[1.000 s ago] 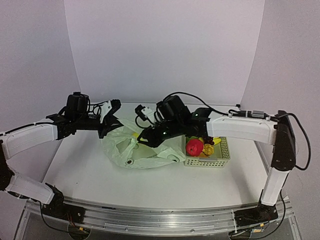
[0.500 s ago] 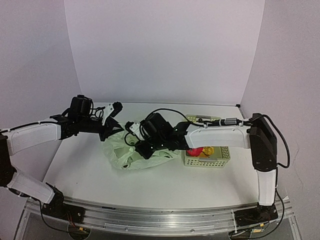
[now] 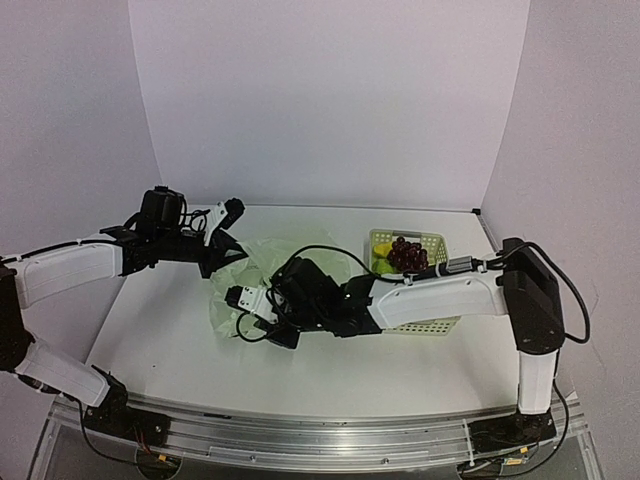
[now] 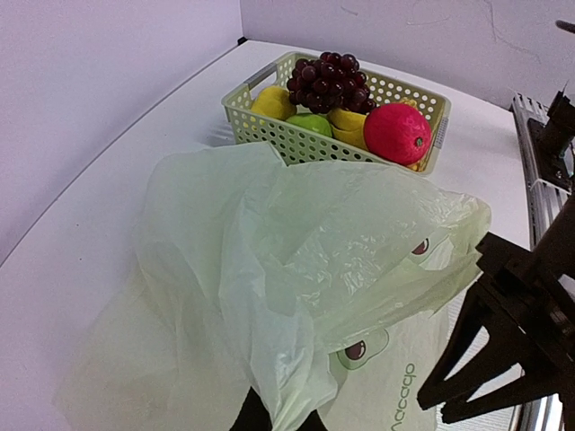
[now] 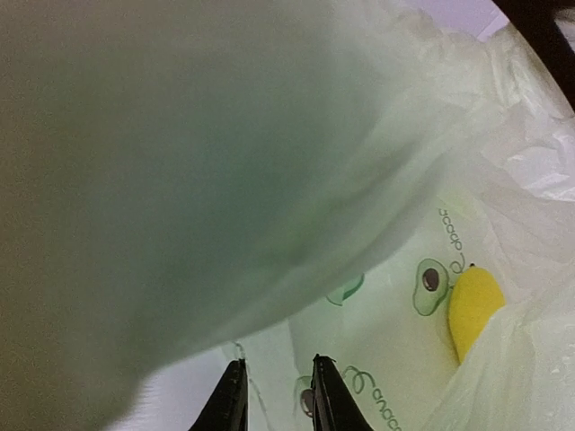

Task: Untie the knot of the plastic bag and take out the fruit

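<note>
Two narrowly parted fingers (image 5: 232,402) of the right end effector (image 5: 277,395) reach low under the lifted film of the plastic bag (image 4: 269,251), a yellow fruit (image 5: 472,305) lying inside just ahead to the right, while the left end effector (image 3: 228,232) beyond clenches the bag's raised edge.

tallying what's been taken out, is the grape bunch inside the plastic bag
No, the left wrist view shows the grape bunch sitting in the basket, clear of the plastic bag.
</note>
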Controlling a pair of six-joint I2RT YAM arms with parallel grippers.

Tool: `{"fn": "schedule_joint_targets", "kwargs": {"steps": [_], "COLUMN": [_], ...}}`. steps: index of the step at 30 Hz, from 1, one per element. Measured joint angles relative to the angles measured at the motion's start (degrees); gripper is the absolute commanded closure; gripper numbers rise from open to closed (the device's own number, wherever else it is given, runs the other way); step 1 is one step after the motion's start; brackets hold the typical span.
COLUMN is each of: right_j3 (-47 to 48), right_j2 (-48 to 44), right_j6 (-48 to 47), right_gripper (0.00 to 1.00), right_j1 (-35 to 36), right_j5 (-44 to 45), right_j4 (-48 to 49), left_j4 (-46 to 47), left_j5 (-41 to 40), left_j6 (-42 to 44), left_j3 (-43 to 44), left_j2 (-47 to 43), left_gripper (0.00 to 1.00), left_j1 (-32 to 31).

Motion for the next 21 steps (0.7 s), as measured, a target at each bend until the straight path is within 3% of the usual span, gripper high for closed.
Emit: {"fn": "schedule_joint_targets", "kwargs": {"steps": [13,21], "right_j3": [15.3,16.2], "right_j2": [10.3,11.3], "right_j6": [-13.0,-22.7], "right_gripper": [0.73,0.71], "right_j1": [-5.5,-5.3], "right_j5": [9.6,16.0], "right_j4": [-0.2,1.8], "left_j4": [-1.9,-4.4], "left_j5": [4.7,5.9], "left_j6": [2.0,0.0], "left_j3": [2.5,3.5], "left_j2": [0.7,2.1], "left_gripper": [1.00,1.00], "left_j1": [0.5,1.6]}}
